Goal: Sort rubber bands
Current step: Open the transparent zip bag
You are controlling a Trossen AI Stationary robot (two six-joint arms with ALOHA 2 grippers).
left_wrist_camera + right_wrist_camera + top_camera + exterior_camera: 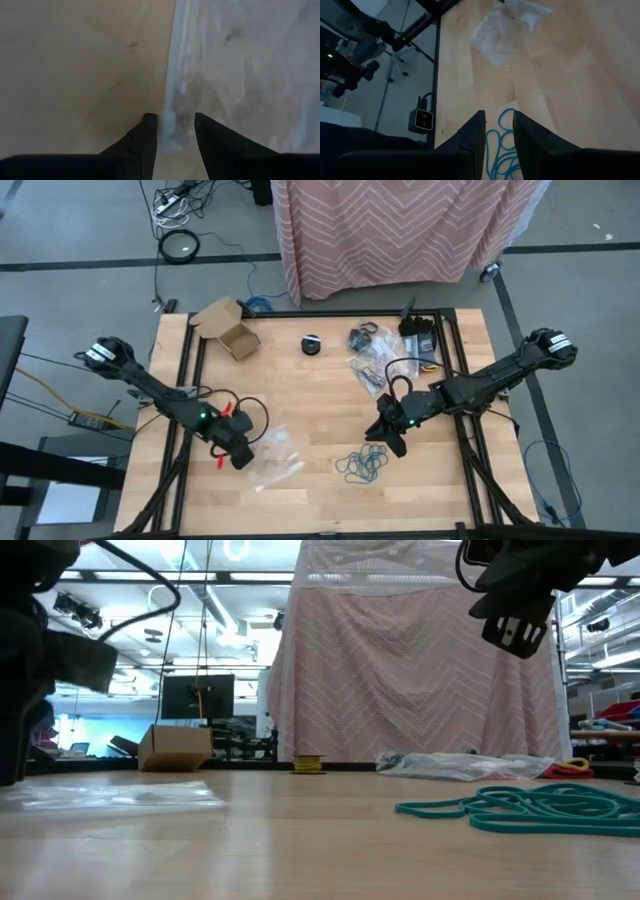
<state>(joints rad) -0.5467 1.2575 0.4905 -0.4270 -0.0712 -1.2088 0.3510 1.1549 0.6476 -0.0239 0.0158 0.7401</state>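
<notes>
Right pincer [385,438], parted and empty, hovers at the teal rubber band tangle's [362,465] one o'clock; next it must drop and pinch. Left pincer [175,131], parted too, straddles the clear plastic bag's [272,452] edge.

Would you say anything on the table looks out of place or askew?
Mildly: the small cardboard box lies tipped with its flaps open near the far left corner, and the teal rubber bands sit in a tangled heap rather than sorted.

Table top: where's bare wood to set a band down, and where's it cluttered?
Free: the middle of the table, between the black disc, the clear bag and the teal rubber bands; also the front right corner. Crowded: back right, with bags and bands, and around the cardboard box back left.
</notes>
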